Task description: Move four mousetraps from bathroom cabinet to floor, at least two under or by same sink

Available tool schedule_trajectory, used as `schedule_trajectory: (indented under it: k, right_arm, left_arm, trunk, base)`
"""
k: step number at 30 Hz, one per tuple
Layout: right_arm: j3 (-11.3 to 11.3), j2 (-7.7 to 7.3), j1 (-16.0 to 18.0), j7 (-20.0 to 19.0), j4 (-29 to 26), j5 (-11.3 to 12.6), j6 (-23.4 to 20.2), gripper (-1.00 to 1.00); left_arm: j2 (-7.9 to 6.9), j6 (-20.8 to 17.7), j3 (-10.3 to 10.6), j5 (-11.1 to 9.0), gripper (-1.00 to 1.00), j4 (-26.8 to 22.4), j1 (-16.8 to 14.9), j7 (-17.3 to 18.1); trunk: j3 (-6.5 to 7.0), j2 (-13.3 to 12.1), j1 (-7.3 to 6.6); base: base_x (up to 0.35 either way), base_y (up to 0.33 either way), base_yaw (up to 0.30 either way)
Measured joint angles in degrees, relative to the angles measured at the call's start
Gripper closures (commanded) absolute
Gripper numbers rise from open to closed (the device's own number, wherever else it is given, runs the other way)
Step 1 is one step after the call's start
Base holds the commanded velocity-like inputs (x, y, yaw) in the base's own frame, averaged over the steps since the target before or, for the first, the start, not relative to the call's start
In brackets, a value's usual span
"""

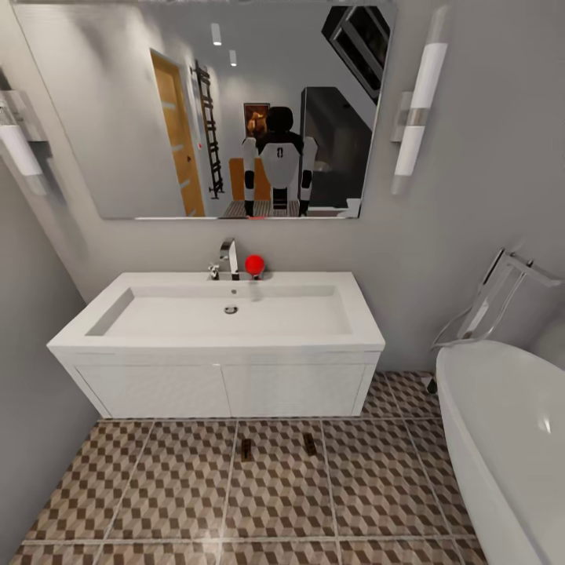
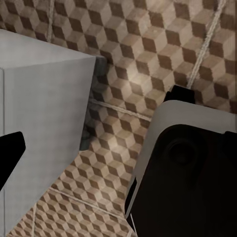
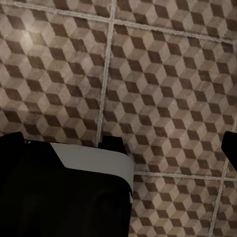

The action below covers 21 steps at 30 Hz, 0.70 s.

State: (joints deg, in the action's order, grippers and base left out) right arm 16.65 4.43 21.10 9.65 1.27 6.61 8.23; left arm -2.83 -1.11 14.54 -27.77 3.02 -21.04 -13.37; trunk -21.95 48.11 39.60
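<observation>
Head view: two mousetraps (image 1: 246, 449) lie on the bathroom floor (image 1: 173, 486) just before the sink (image 1: 227, 314) (two seemingly remain); whether the fingers are wide or narrow, I cannot tell.

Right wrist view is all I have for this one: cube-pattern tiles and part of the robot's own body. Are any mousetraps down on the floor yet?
Observer: Yes. The head view shows one mousetrap and a second mousetrap lying on the bathroom floor.
Operator: Where are they relative to the sink?
Observer: Both lie just in front of the white vanity that carries the sink, near its middle and apart from each other.
Operator: Anything else close by?
Observer: A white bathtub stands to the right of the vanity.
</observation>
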Motion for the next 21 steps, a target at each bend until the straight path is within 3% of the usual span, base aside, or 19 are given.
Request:
schedule_trajectory:
  k: [21]
  right_arm:
    - [0.0, 0.0, 0.0, 0.0, 0.0, 0.0, 0.0, -1.0]
  left_arm:
    - [0.02, 0.0, 0.0, 0.0, -1.0, 0.0, 0.0, 0.0]
  trunk:
    - [1.92, 0.0, 0.0]
  base:
    - [0.0, 0.0, 0.0]
